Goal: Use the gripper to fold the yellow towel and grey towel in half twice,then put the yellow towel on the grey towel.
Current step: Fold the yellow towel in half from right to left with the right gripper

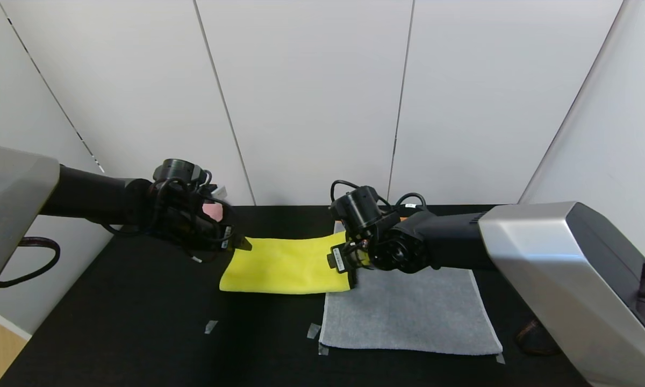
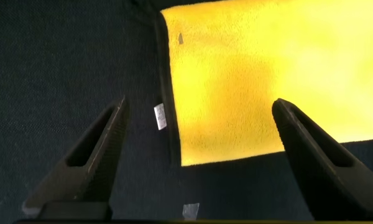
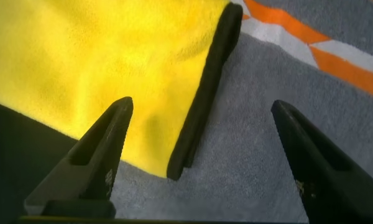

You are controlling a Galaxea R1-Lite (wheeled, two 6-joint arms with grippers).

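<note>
Yellow towel [image 1: 285,266] lying flat on the black worktop [image 1: 140,322], folded into a wide strip, its right end overlapping the far left corner of the grey towel [image 1: 408,312], which lies spread flat with the orange-and-white band at its far end. Left gripper [image 1: 236,243] hovering over the left end of the yellow towel, jaws spread wide, holding nothing. Right gripper [image 1: 349,269] above the dark-trimmed right end, also wide open, nothing held.
</note>
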